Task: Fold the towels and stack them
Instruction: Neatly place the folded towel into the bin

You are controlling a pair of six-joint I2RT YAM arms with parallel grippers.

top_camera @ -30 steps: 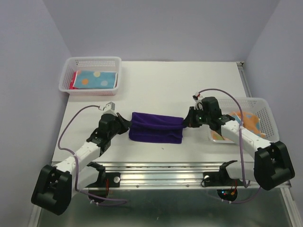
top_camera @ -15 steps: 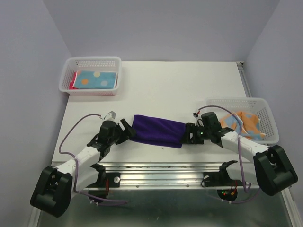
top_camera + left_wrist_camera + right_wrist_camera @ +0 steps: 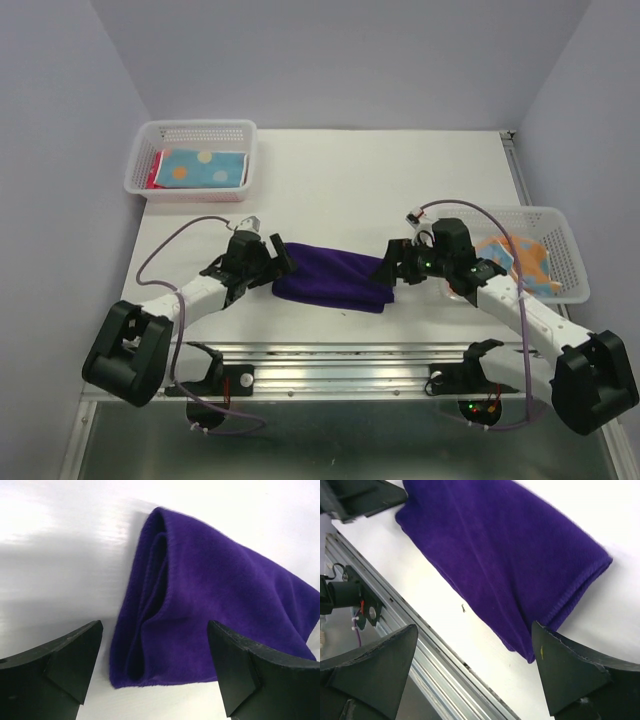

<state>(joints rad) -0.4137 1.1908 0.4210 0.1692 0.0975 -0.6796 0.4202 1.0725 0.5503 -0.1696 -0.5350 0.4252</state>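
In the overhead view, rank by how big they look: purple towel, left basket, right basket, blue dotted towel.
right basket
left basket
purple towel
blue dotted towel
The baskets look close, so that order is unsure.

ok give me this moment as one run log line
left gripper: open | right gripper: open | purple towel: folded, lying on table, between both grippers, unheld

White table (image 3: 380, 180), pale lilac walls (image 3: 330, 60) on three sides, metal rail (image 3: 350, 372) in front
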